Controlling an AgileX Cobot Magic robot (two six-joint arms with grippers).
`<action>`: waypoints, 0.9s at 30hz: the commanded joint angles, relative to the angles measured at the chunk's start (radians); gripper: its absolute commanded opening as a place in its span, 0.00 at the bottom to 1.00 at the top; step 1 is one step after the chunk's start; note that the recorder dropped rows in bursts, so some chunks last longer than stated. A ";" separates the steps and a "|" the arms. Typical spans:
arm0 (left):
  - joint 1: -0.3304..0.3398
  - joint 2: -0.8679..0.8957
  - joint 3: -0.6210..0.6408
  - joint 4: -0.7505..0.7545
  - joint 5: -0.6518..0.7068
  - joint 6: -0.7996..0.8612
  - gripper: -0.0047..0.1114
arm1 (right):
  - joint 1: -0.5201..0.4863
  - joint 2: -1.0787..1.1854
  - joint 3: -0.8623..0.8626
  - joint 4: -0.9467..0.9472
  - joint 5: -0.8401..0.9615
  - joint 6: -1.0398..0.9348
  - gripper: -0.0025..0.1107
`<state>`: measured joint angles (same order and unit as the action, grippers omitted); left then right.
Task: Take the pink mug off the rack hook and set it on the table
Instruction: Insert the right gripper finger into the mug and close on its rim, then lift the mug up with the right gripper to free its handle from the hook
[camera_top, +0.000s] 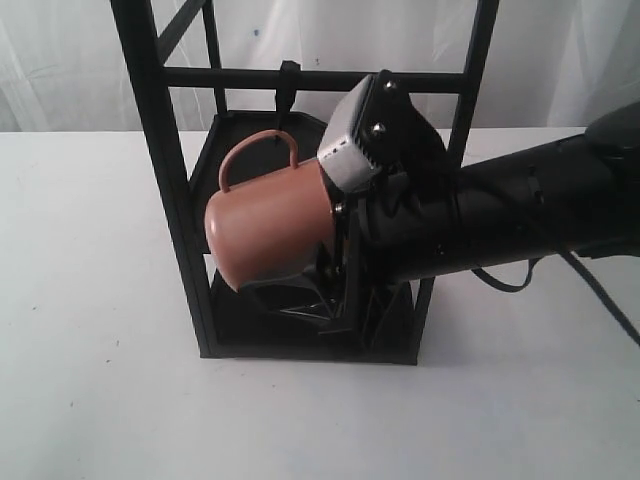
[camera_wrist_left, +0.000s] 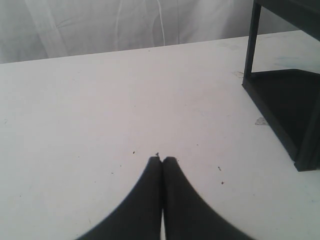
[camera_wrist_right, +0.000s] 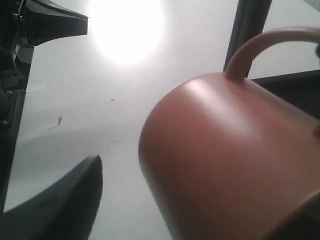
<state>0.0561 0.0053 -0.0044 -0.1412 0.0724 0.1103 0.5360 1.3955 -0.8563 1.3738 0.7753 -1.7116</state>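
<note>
Unhooking step. Salmon-pink ceramic mug (camera_top: 265, 235) sits tilted just ahead of the right end effector (camera_top: 345, 242), its handle under the short black metal hook (camera_top: 287, 92) (clamped or not, we cannot tell). Next, we judge: clear the hook, then lower to the white tabletop (camera_top: 90, 350) beneath.
</note>
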 joint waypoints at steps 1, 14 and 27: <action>0.003 -0.005 0.004 -0.004 0.003 -0.001 0.04 | 0.004 0.016 -0.019 0.023 -0.023 0.000 0.56; 0.003 -0.005 0.004 -0.004 0.003 -0.001 0.04 | 0.004 0.036 -0.019 0.027 -0.011 0.000 0.14; 0.003 -0.005 0.004 -0.004 0.003 -0.001 0.04 | 0.004 -0.012 -0.021 0.048 0.017 -0.016 0.02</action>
<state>0.0561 0.0053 -0.0044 -0.1412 0.0724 0.1103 0.5397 1.4081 -0.8726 1.4047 0.7654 -1.7116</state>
